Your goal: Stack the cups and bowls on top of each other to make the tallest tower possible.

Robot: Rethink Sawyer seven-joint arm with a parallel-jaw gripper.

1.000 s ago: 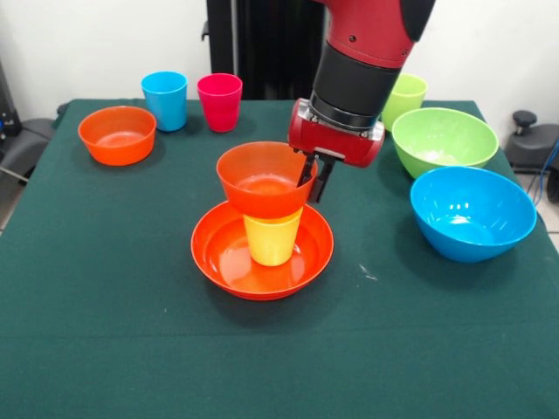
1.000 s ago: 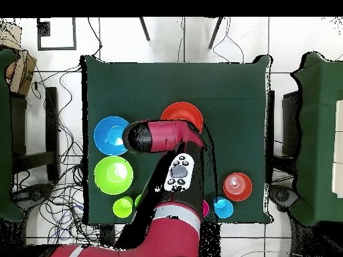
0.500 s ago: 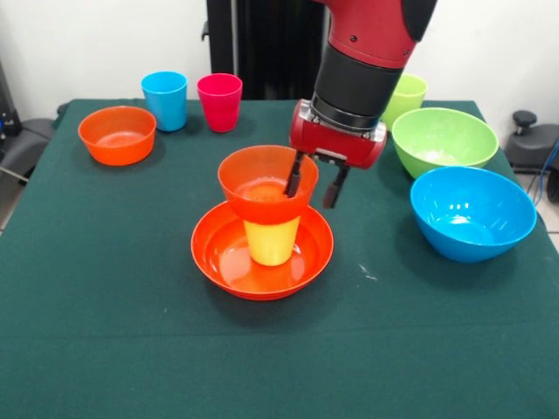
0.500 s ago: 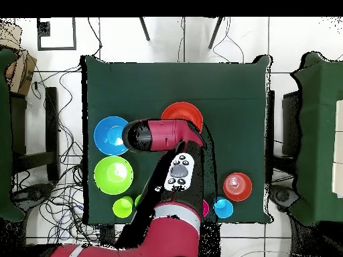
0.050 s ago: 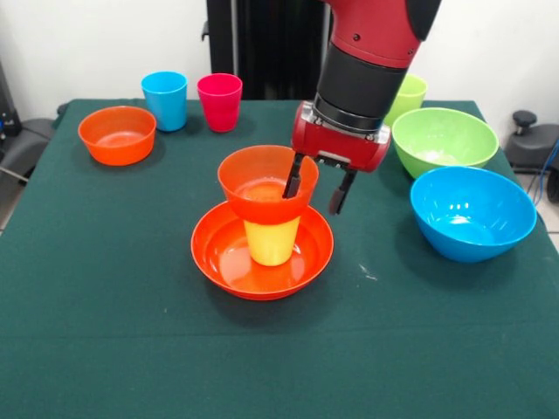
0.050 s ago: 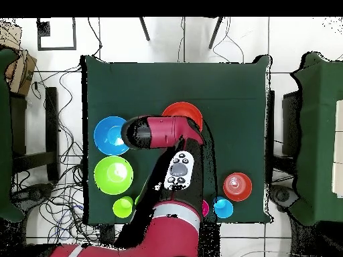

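Observation:
A wide orange bowl (image 5: 229, 258) sits mid-table with a yellow cup (image 5: 272, 242) standing in it. A small orange bowl (image 5: 258, 183) rests on the cup's rim; these three form the tower. My gripper (image 5: 316, 186) is open and straddles that bowl's right rim, one finger inside and one outside, not clamping it. At the far left are a second small orange bowl (image 5: 117, 134), a sky blue cup (image 5: 165, 99) and a pink cup (image 5: 219, 101). From overhead the arm hides the gripper and most of the tower; only the wide bowl's edge (image 6: 182, 108) shows.
On the right stand a lime green bowl (image 5: 444, 140), a large blue bowl (image 5: 472, 212) and, behind the arm, a light green cup (image 5: 408, 91). Overhead, the blue bowl (image 6: 109, 134) and green bowl (image 6: 112, 174) lie left of the arm.
The gripper was shut on the small orange bowl's rim; its fingers have spread apart and let go. The bowl now rests on the yellow cup.

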